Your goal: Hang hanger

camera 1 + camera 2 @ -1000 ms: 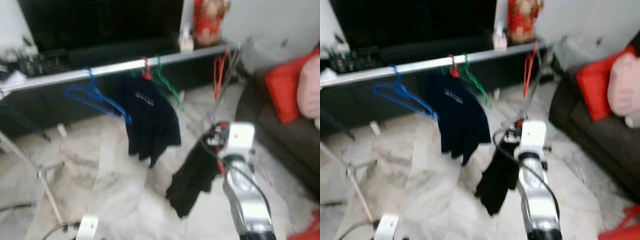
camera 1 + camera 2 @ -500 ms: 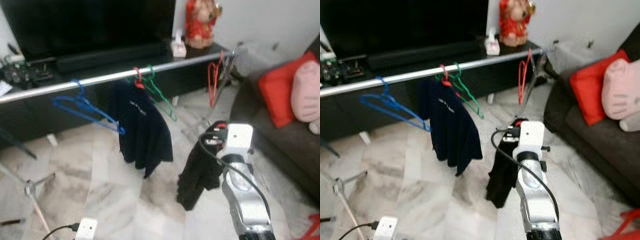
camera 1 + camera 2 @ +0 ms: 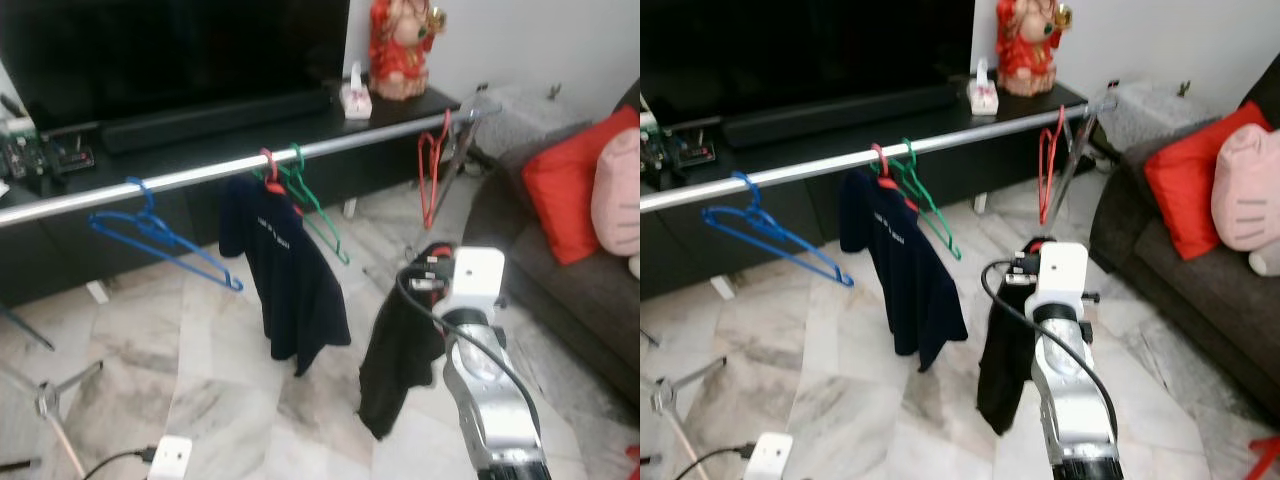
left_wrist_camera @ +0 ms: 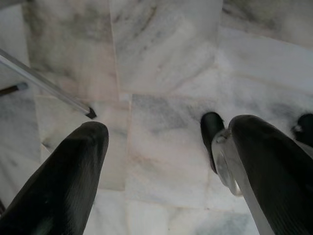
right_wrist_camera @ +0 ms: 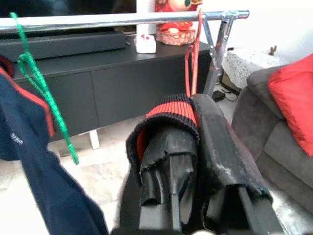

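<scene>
Right gripper (image 5: 195, 161): fingers closed on black garment (image 3: 400, 350) at its red-lined collar, held below silver rail (image 3: 200, 175), between navy shirt (image 3: 285, 280) and red hanger (image 3: 430, 170) | left gripper (image 4: 161, 156): fingers wide apart over marble floor (image 4: 166, 58)

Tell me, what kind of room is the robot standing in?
Most likely a living room at home. A big dark television sits on a low black cabinet, a grey sofa holds red and pink cushions, and a clothes rail with hangers stands on the marble floor.
</scene>
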You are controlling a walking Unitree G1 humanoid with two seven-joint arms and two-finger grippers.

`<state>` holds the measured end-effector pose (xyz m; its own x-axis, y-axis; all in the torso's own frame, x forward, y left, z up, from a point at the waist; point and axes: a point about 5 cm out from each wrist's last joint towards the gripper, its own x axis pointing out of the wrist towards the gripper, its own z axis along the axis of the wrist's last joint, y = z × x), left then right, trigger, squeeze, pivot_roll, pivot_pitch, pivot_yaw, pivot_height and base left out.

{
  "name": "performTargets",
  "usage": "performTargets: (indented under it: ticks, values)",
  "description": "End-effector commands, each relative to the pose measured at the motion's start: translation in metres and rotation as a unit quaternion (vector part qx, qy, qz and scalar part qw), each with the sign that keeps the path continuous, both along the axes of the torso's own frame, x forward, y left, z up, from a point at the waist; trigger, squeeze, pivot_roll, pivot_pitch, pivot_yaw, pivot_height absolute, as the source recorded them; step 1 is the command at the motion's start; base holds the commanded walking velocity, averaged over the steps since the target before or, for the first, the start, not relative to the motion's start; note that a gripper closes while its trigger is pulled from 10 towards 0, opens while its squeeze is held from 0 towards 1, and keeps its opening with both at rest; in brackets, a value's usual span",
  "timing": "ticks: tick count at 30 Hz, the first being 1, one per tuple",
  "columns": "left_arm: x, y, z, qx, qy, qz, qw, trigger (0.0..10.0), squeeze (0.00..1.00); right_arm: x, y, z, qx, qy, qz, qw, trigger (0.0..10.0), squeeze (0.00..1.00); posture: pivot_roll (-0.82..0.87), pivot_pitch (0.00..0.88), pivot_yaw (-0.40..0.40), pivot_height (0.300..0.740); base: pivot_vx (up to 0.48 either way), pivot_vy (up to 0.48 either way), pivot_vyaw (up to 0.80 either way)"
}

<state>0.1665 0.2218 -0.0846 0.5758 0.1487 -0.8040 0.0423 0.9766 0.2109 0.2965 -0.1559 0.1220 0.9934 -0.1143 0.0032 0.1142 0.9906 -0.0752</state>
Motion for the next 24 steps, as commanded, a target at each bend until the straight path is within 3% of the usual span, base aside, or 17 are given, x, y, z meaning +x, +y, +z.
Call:
performTargets:
  ticks: [1,24]
  values:
    - [-0.0033,-0.0079,-0.0033,-0.010,0.008,-0.002,1.000,10.0,0.00,-0.0006,-0.0101,0.0069,-0.004,-0.016,-0.015,1.000,10.0,0.00,-0.08,0.063,-0.029,0.740,0.277,0.000,0.00]
    - [-0.0031,-0.0081,-0.0032,-0.011,0.008,-0.002,1.000,10.0,0.00,-0.0005,-0.0084,0.0061,-0.004,-0.014,-0.012,1.000,10.0,0.00,-0.08,0.066,-0.029,0.740,0.279,0.000,0.00]
